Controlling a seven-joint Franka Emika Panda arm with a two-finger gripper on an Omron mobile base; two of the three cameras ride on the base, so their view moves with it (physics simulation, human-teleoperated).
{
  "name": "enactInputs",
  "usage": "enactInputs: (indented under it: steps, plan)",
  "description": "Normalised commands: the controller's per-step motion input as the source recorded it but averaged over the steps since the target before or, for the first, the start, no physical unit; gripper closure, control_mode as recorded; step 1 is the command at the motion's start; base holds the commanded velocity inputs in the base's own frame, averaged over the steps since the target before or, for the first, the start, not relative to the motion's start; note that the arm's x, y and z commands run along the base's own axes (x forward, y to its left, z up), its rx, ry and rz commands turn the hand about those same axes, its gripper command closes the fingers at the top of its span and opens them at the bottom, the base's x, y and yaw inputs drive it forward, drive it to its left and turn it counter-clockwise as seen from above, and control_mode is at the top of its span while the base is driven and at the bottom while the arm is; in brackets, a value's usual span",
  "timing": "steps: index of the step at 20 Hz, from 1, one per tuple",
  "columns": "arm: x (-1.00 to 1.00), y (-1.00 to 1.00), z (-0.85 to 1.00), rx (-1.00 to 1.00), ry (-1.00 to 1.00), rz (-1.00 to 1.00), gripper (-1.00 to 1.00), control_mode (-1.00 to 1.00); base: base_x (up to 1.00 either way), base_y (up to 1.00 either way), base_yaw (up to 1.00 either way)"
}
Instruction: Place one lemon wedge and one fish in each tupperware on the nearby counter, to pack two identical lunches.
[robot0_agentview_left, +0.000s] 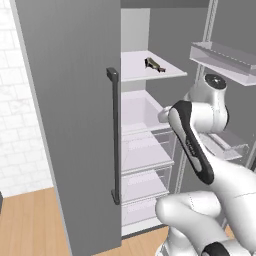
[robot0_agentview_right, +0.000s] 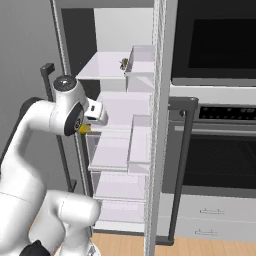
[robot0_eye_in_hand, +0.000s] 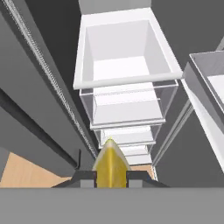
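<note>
Operator, your gripper (robot0_eye_in_hand: 111, 177) is clamped on a lemon wedge (robot0_eye_in_hand: 111, 164): in the hand view the yellow wedge sits pinched between the two dark finger tips, its pointed end projecting forward past them. In the right base view the same wedge (robot0_agentview_right: 83, 128) shows as a small yellow spot under the white hand, level with the middle shelf (robot0_agentview_right: 120, 107) of the open fridge. The hand is in front of the fridge opening, looking along a white bin (robot0_eye_in_hand: 124, 52) and the clear drawers (robot0_eye_in_hand: 127, 109) stacked beyond it.

A small dark fish (robot0_agentview_left: 154, 64) lies on the upper shelf (robot0_agentview_left: 137, 67), well apart from the gripper; in the right base view it (robot0_agentview_right: 124, 63) is too small to judge its orientation, probably lying flat. The grey fridge door (robot0_agentview_left: 70, 125) stands open, its bar handle (robot0_agentview_left: 114, 135) facing you.
</note>
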Motion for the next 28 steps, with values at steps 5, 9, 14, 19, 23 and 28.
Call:
enactInputs:
  steps: [5, 9, 14, 19, 23, 28]
  plan:
    - [-0.97, 0.00, 0.16, 0.01, 0.10, -0.06, 1.00, -1.00, 0.00, 0.00, 0.00]
    - [-0.51, 0.00, 0.15, 0.00, 0.18, -0.10, 1.00, -1.00, 0.00, 0.00, 0.00]
    - [-0.36, 0.00, 0.02, 0.00, 0.19, -0.13, 1.00, -1.00, 0.00, 0.00, 0.00]
    - [-0.09, 0.00, 0.00, 0.00, 0.01, -0.03, 1.00, 1.00, -0.78, -0.03, -0.20]
    - [0.00, 0.00, 0.00, 0.00, 0.00, 0.00, 1.00, 1.00, -1.00, -0.10, -0.28]
    - [0.00, 0.00, 0.00, 0.00, 0.00, 0.00, 1.00, 1.00, -0.99, -0.61, -0.19]
